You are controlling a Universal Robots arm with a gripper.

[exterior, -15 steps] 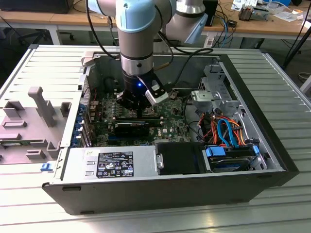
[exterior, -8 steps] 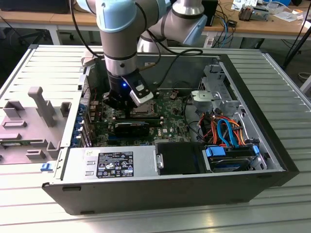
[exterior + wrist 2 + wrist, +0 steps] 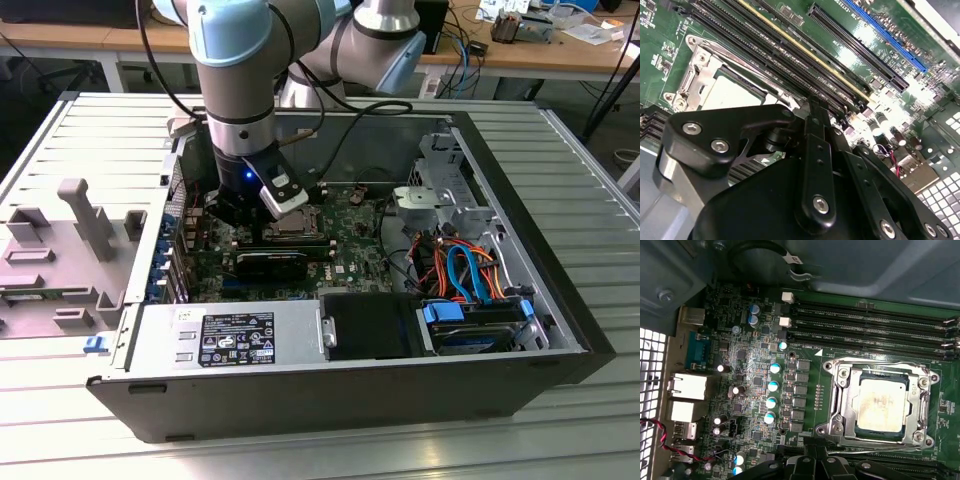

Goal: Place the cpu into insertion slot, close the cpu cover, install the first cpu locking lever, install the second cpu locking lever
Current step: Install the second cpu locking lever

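The cpu [image 3: 883, 405] lies flat in the insertion slot [image 3: 836, 426] on the green board, its dull silver top showing through the window of the cpu cover [image 3: 842, 390], which lies down over it. Thin wire levers [image 3: 875, 363] run along two sides of the frame. In the second wrist view the black gripper [image 3: 811, 107] hangs just beside a corner of the slot [image 3: 692, 75], close to the cover's edge, with the cpu [image 3: 732, 92] partly hidden behind it. In the exterior view the gripper [image 3: 238, 208] is low inside the case, just to the slot's [image 3: 290, 226] left.
Black memory slots [image 3: 870, 320] run beside the socket. A long black block [image 3: 272, 264] lies in front of it. The open case holds a power supply [image 3: 230, 340], a drive cage [image 3: 440, 200], coloured cables [image 3: 462, 268] and a blue drive [image 3: 470, 325]. A grey fixture [image 3: 70, 250] sits outside.
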